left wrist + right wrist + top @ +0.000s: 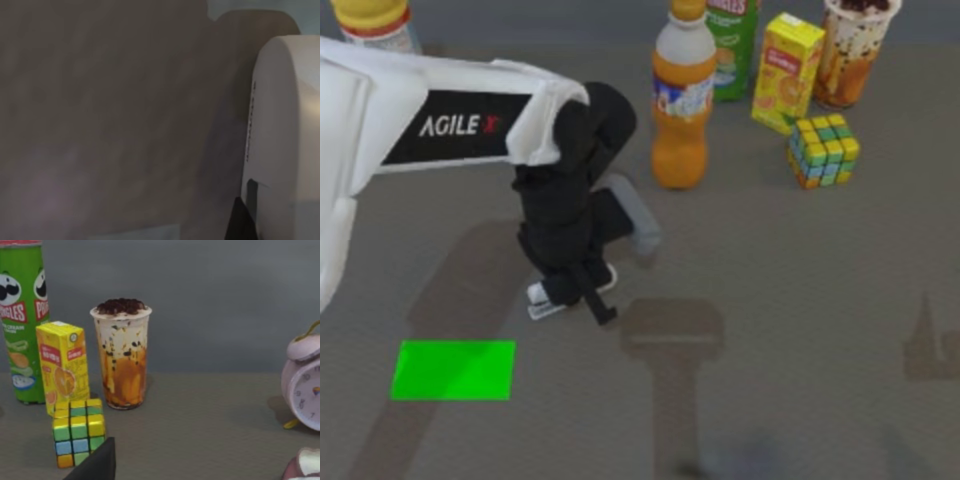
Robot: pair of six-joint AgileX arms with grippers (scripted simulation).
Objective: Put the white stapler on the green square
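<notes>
L arm reaches in from table's left, wrist bent down; left gripper (582,288) over white stapler (546,297), fingers' state unclear. Green square (453,369) near.

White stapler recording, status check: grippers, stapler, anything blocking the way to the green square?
Left gripper down over the white stapler. Right arm out of the top view. Stapler on the table, off the green square. Nothing between them.

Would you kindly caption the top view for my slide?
Left tool over the white stapler, up and right of the green square.
</notes>
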